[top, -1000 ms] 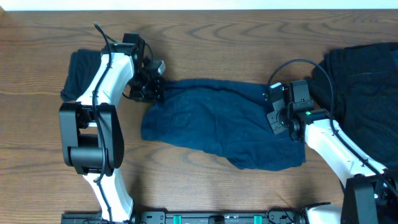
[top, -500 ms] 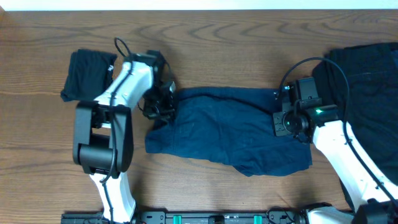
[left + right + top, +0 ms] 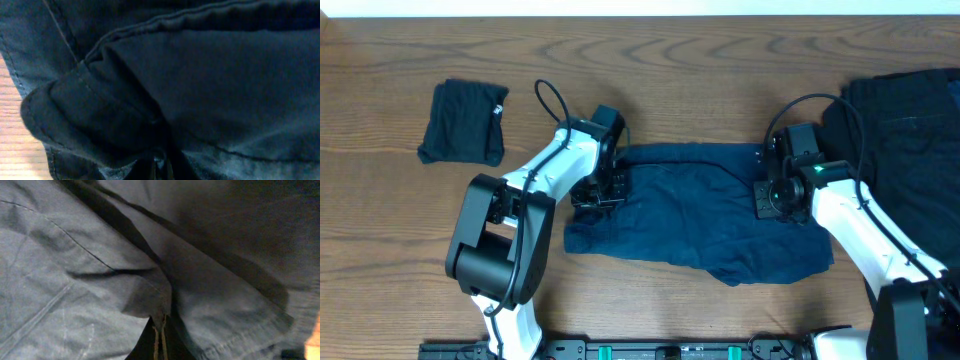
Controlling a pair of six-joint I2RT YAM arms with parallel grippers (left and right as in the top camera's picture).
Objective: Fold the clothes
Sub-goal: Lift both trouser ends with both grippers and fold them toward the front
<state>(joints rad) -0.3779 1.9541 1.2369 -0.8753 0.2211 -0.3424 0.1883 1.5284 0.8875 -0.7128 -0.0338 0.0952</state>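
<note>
Over the last second the left claw had dragged the left side of the navy shorts (image 3: 700, 215) rightward across the worktop (image 3: 670, 60). The left one had drawn well clear of the small folded black piece (image 3: 465, 123) at the far left. That looked like spreading and centring ahead of a fold, with no fold made yet.

The left claw was clenched on the shorts' left edge, where its wrist view showed a stitched hem bunched into a thick roll. The right claw was pinched well in from the right edge, with cloth creased at its tips.

The shorts lay wide and rumpled mid-worktop, soft and matte, with an uneven lower edge. A dark heap of clothes (image 3: 905, 130) sat at the right on the grained wood.
</note>
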